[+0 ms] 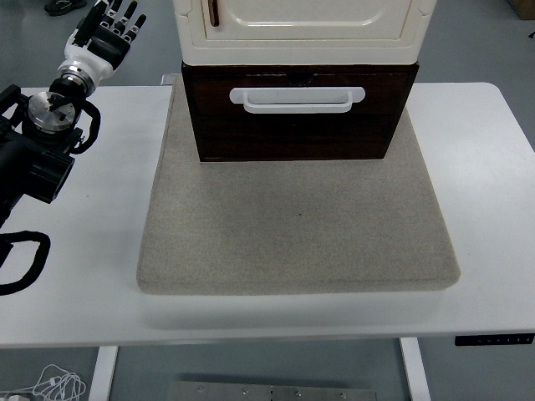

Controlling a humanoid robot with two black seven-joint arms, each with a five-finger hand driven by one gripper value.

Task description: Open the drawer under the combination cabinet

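Observation:
A cream cabinet (pixel 301 29) stands on a dark brown drawer unit (pixel 297 113) at the back middle of the table. The drawer front carries a white bar handle (pixel 297 98) and sits flush with the unit, closed. My left hand (pixel 109 29) is raised at the top left, well left of the cabinet, fingers spread and holding nothing. Its black forearm (pixel 42 142) comes in from the left edge. The right arm does not show.
The cabinet rests on a grey felt mat (pixel 297 234) that covers the middle of the white table (pixel 84 276). A black cable loop (pixel 21 259) lies at the left edge. A small control panel (pixel 493 339) sits on the table's front right edge.

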